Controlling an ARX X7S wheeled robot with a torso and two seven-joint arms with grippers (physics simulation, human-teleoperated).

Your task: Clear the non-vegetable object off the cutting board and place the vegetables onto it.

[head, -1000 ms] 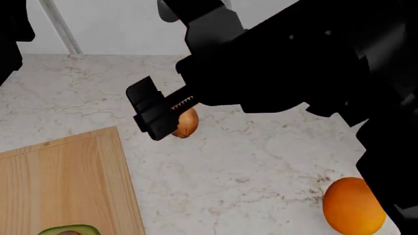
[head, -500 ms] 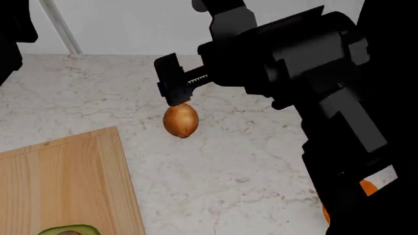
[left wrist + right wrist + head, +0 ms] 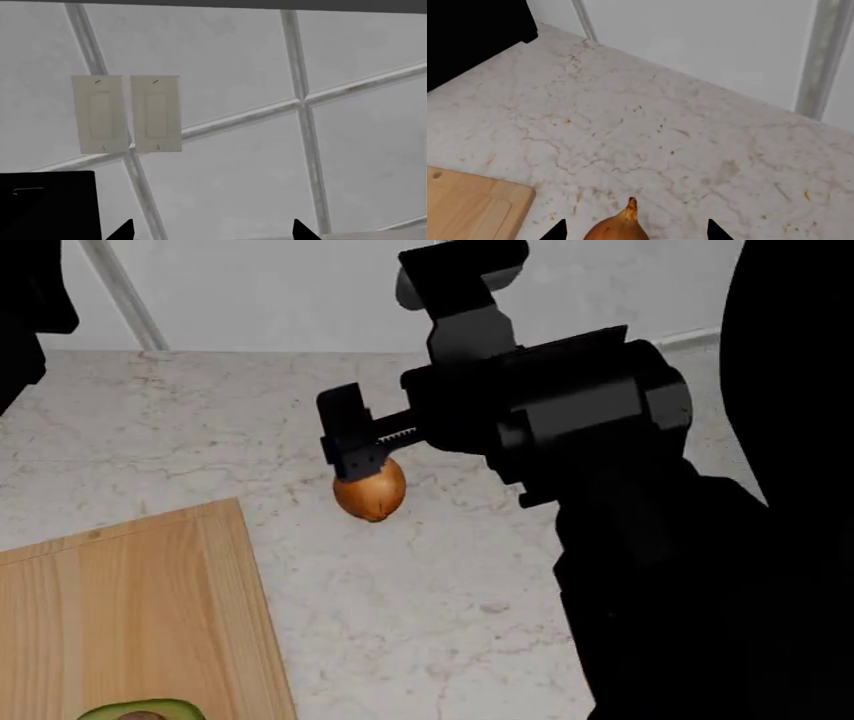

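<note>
Onion (image 3: 368, 490) is seen on desk (image 3: 507, 570), off the cutting board (image 3: 134, 610), stem tip upright. Right gripper (image 3: 358, 445) is held open directly above, fingertips straddling it. Left gripper: open, empty.

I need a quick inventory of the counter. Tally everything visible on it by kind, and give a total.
Onion: 1
Avocado half: 1
Cutting board: 1
Total: 3 things visible on the counter. No orange fruit shows in these views; the right arm blocks part of the counter.
</note>
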